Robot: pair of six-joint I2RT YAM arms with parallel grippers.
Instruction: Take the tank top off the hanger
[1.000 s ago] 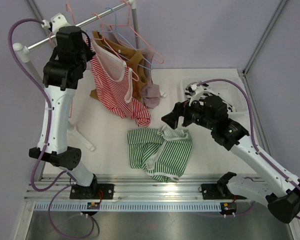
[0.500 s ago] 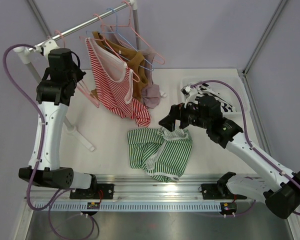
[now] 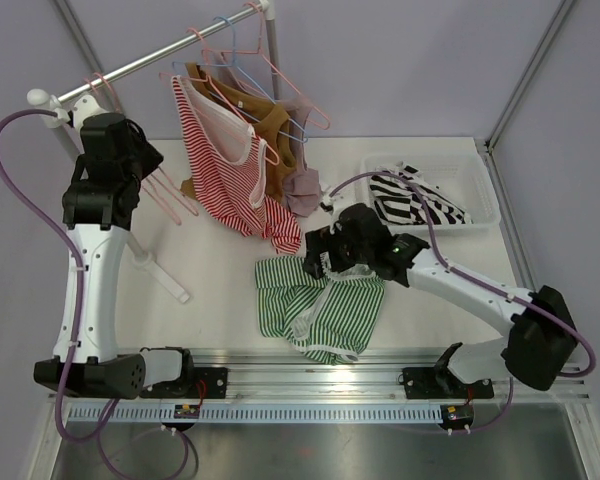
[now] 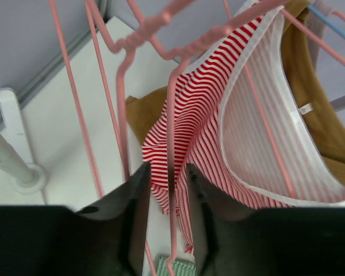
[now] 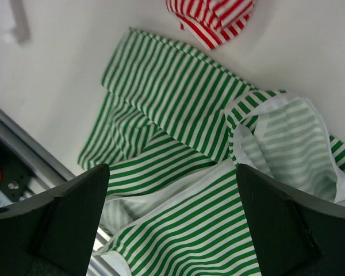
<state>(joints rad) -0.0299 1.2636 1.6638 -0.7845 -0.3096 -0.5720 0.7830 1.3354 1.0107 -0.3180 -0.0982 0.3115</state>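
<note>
Top view: hovering the right gripper (image 3: 320, 258) low over the green-striped tank top (image 3: 320, 310), already lying loose and crumpled on the table (image 3: 215, 265) with no hanger in it. Reaching the left gripper (image 3: 138, 165) up near the rail (image 3: 160, 58), beside a bare pink hanger (image 3: 170, 190), well apart from the red-striped tank top (image 3: 220, 170) hanging further along.

Left wrist view: straddling one wire of that hanger with the fingers (image 4: 137, 195) narrowly apart, apparently pressing on it from neither side, so clamping nothing.

Right wrist view: spreading the jaws wide above the green stripes, carrying nothing.

Judging the removal itself as finished and the letting-go as the step in hand. Next, probably backing the left arm away and lowering the right to the green stripes, taking care not to snag the wire or drag the fabric.
</note>
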